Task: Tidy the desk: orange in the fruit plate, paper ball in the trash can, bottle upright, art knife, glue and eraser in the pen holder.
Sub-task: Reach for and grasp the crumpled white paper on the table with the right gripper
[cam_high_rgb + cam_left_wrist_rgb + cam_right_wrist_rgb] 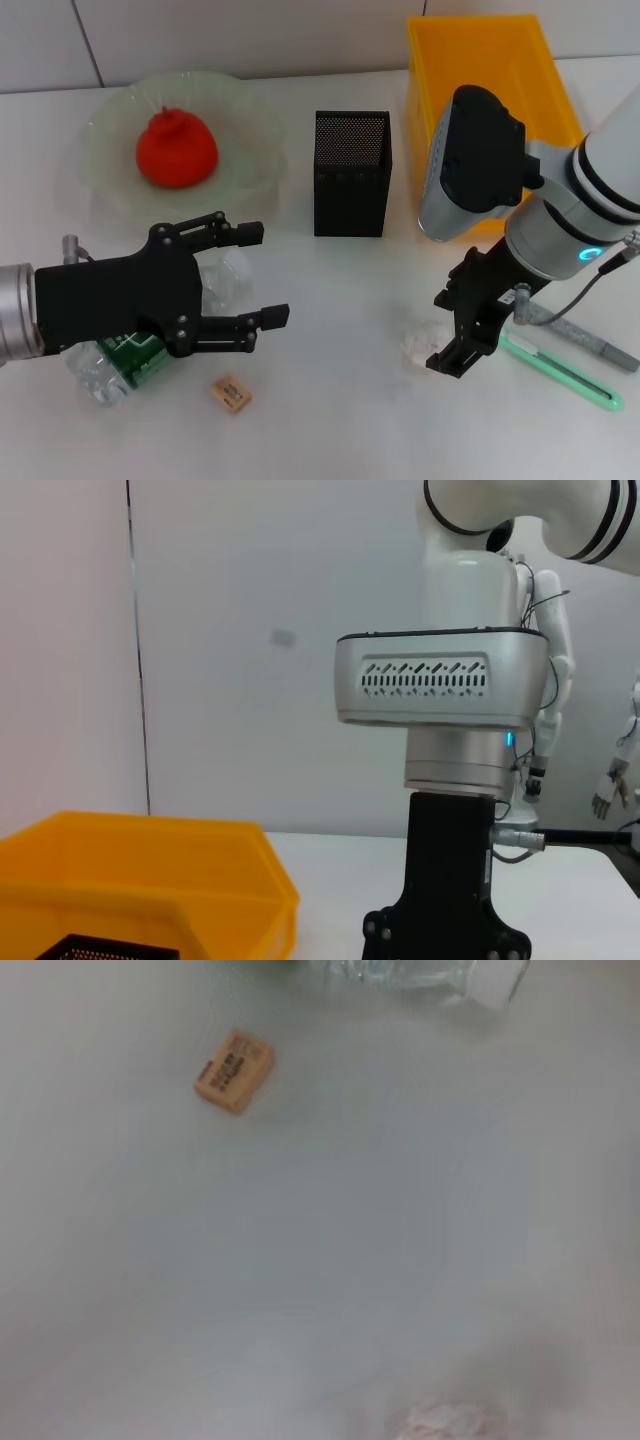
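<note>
The yellow bin (pixel 480 60) at the far right, presumably the trash can, is rigid and needs no handling, as does the pale fruit plate (pixel 110 190) at the far left, where the orange (pixel 176 148) already sits. The black mesh pen holder (pixel 351 172) stands upright between them. The plastic bottle (pixel 115 365) lies on its side at the near left, mostly under the left gripper (pixel 258 275), whose fingers are spread wide above it; it looks clear, light and smooth, so likely slippery and easily dented, and best taken across the body near the label. The green art knife (pixel 560 372) and a grey stick beside it, probably the glue (pixel 580 338), lie at the near right, thin and stiff, best pinched across their width. The right gripper (pixel 455 345) hangs just over the paper ball (pixel 418 344); its fingers are open. The ball is feather-light and crushable, so any pinch through its middle should hold. The eraser (pixel 231 393), small and grippy, lies near the bottle.
</note>
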`<state>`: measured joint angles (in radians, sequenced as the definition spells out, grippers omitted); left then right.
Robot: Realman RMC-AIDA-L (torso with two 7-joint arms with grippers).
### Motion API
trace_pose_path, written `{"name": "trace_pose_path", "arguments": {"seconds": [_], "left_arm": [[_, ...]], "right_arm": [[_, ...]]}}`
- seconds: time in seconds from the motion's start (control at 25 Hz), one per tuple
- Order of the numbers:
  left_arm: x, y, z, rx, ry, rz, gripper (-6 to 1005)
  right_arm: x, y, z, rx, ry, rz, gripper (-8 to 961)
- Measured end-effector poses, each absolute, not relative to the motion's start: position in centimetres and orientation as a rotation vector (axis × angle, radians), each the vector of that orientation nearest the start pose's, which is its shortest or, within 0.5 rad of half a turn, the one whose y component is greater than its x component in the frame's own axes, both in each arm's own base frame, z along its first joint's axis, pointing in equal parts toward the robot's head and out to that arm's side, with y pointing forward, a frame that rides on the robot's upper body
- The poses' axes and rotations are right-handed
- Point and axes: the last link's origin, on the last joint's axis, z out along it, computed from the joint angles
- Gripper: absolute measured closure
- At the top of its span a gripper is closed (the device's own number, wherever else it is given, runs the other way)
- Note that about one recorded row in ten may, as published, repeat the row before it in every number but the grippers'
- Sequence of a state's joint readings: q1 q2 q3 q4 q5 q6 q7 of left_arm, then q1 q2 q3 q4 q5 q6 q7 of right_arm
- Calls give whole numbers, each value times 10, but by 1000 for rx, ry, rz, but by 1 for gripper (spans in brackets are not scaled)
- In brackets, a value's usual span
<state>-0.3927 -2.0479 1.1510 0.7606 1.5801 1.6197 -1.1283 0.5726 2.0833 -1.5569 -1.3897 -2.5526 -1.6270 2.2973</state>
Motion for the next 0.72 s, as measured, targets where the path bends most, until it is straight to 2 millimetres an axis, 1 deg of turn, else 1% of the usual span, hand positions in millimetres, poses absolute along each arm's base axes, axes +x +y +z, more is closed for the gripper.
{"name": "trace_pose_path", "arguments": {"seconds": [0.72], "left_arm": [[-229,297,-13,-2847,-93,-881,133]], "right_arm": [[175,331,-40,-2882,463,-746,187]]}}
